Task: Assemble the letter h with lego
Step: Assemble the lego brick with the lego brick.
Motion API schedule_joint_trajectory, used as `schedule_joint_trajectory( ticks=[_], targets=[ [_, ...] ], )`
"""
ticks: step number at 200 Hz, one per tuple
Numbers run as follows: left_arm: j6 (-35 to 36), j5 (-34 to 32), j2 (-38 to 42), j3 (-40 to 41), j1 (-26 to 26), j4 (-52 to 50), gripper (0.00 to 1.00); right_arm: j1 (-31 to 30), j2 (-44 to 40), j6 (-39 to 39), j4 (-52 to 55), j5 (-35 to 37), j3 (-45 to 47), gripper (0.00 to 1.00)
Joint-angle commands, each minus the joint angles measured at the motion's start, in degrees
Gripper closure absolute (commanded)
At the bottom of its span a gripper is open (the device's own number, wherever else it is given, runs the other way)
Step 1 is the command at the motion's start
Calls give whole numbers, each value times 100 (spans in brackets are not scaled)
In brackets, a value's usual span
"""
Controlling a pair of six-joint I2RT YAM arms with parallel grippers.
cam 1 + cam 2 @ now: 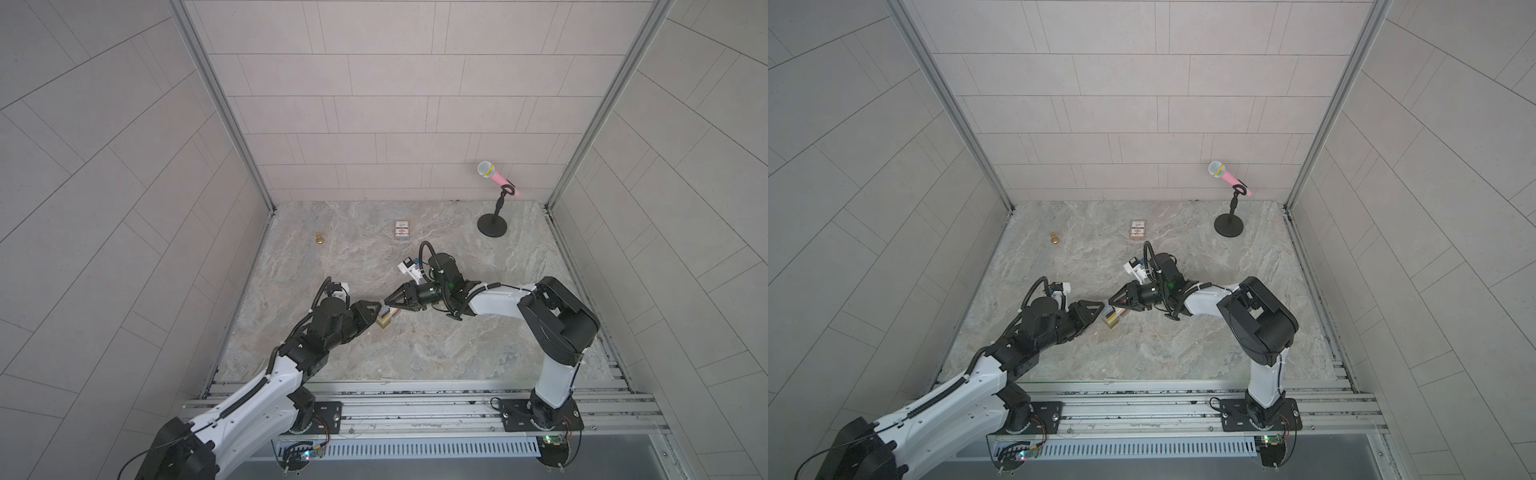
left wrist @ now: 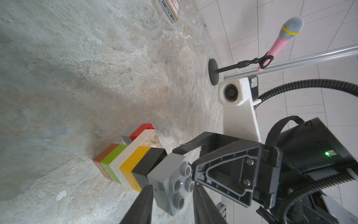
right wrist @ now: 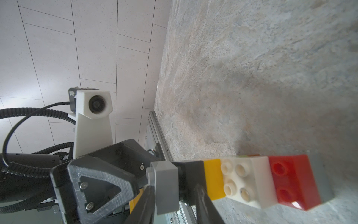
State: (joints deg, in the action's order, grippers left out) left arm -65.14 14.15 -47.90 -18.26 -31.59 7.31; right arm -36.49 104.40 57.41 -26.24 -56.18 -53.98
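Observation:
The letter h stands upright mid-table. Its column runs brown, green, white, yellow, black, and a red-and-grey leg hangs off the white brick. A grey lego brick sits on top of the black one, with a thin gap between them. My left gripper comes from the left and is shut on this grey brick. My right gripper comes from the right. One of its fingers lies on the studs, the other beside the black brick.
A small printed card box lies behind the arms. A brass pawn piece stands at the back left. A pink microphone on a black stand occupies the back right corner. Tiled walls enclose three sides.

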Motion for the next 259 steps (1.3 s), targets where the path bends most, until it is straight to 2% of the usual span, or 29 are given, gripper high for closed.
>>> schedule_joint_trajectory(
  ticks=[1,60,146,216,259],
  targets=[
    [-69,14,-24,102,39,242,60,-35,-140,-29,46,-33,-49,63],
    [-218,187,-211,112,38,643,66,-30,-95,-41,77,-33,-80,63],
    [-315,222,-241,112,39,649,72,9,103,-52,256,-59,-207,63],
    [-379,420,-581,-118,32,435,75,80,317,-103,590,-68,-332,63],
    [-213,329,-675,-361,30,-37,76,159,496,-89,811,-68,-399,63]
  ],
)
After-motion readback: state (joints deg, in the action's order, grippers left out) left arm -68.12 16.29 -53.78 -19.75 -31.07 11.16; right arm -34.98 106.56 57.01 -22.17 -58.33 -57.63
